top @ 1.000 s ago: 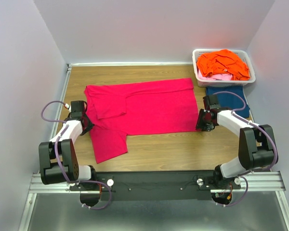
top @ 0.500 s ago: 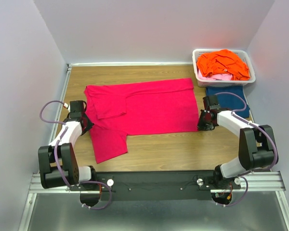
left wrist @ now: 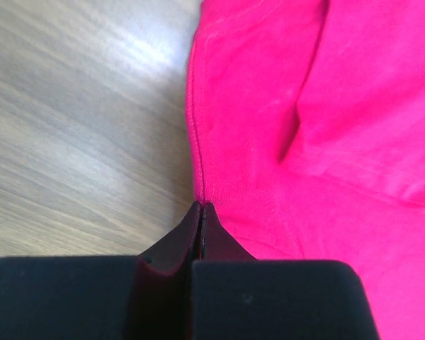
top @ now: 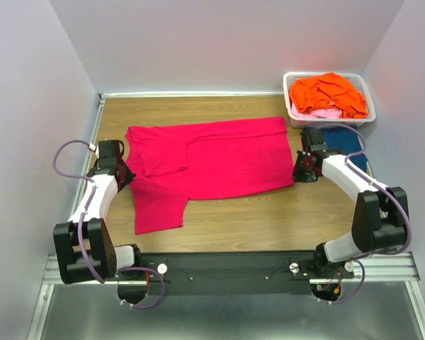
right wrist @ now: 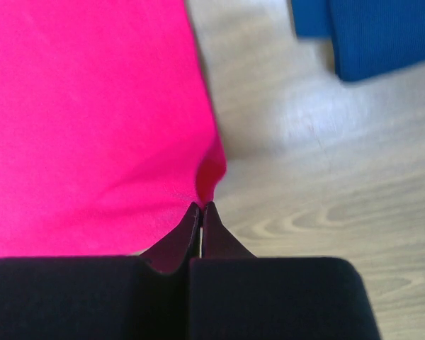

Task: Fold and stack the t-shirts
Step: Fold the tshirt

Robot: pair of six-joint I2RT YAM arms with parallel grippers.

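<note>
Left claw (left wrist: 200,210) was pinched shut on the left hem of the pink shirt (top: 219,159), whose near part was being lifted off the tabletop (top: 255,219) by both claws. Its long axis ran side to side between the arms, so each claw had its own end. Right claw (right wrist: 200,209) was clamped on the right edge, and a blue shirt (top: 343,138) sat just beyond it.

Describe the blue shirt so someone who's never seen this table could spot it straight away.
Look to the wooden table's far right corner, where a white basket holds orange t-shirts. The dark blue t-shirt lies flat on the table just in front of it, the only blue cloth, unlike the magenta t-shirt spread mid-table.
</note>
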